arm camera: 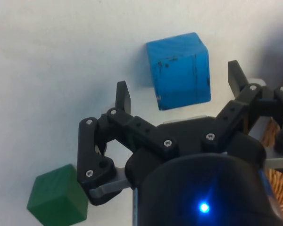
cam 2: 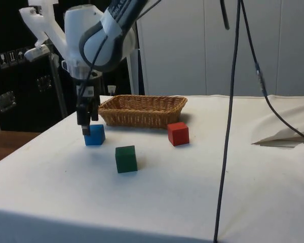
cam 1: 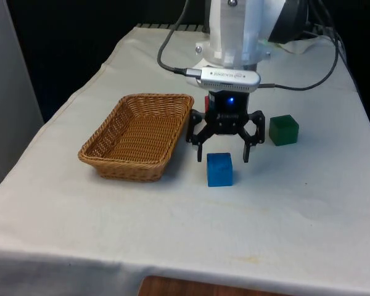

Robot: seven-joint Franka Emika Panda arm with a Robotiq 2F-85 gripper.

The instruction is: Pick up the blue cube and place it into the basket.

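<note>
- The white arm (cam 1: 234,31) comes straight down from above, its wrist vertical and the black gripper (cam 1: 223,155) pointing at the surface (cam 1: 172,234).
- The gripper's fingers are spread wide, nothing between them, tips hanging just above the cloth.
- In the side view the gripper (cam 2: 85,129) sits over the left edge of the blue cube (cam 2: 94,134), fingertips about level with its top.
- The front view has the blue cube (cam 1: 219,169) on the cloth just below the open gripper, roughly centred between the two fingers.
- From the wrist, the gripper (arm camera: 179,92) frames the blue cube (arm camera: 179,70), which lies just beyond the fingertips rather than between them; its painted wood shows dark scuffs and a faint grain.
- The basket (cam 1: 139,132) is woven wicker, tan, rectangular with flared sides, standing to the front view's left of the gripper.
- A green cube (cam 1: 283,129), matte and sharp-edged, rests on the front view's right, apart from the gripper.
- A red cube (cam 2: 178,133) stands beside the basket (cam 2: 142,109) in the side view, with the green cube (cam 2: 126,158) nearer that camera.
- The cloth is white, lightly wrinkled, draped over the surface's edges.
</note>
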